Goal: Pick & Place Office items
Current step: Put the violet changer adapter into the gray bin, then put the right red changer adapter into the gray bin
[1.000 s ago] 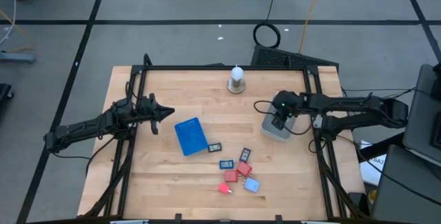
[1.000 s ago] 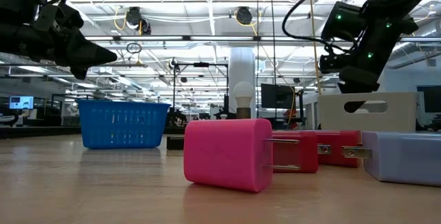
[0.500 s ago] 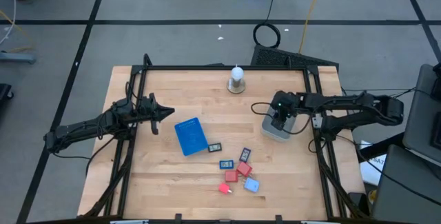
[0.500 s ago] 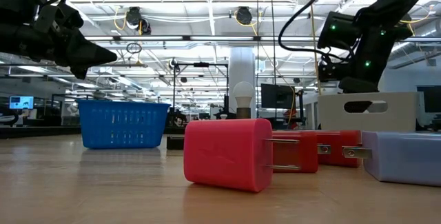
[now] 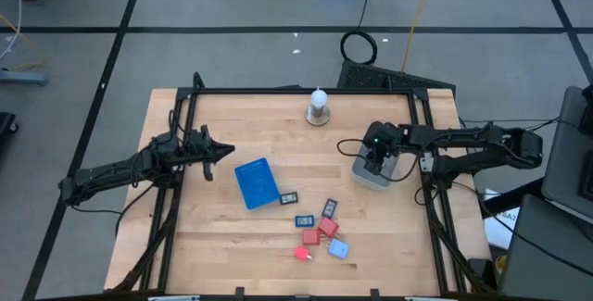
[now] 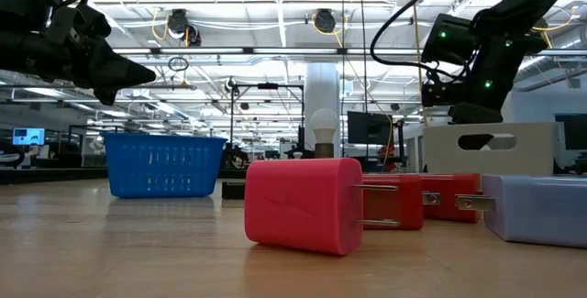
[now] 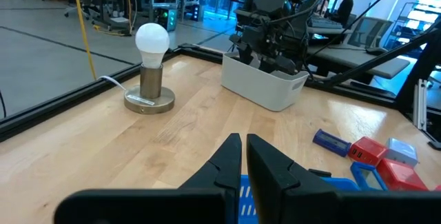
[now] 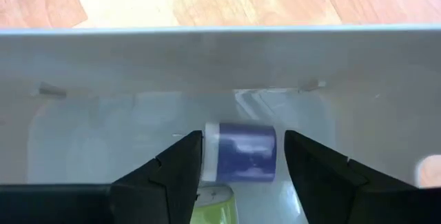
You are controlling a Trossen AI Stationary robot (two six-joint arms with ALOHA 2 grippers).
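Observation:
Several small office items lie on the table's near middle: red blocks, a light-blue block and dark rectangles. In the low view, a red block lies on its side closest to the camera. My right gripper hangs open over the grey container, pointing down into it. In the right wrist view, a blue block with a white end and a green piece lie on the container's floor between the fingers of my right gripper. My left gripper is shut, held above the table's left side.
A blue basket stands left of the items. A light bulb on a round base stands near the far edge. Black rails frame the table. Bare wood lies between the left gripper and the basket.
My right gripper has shifted and turned slightly above the grey container, then kept still. Nothing on the table has moved.

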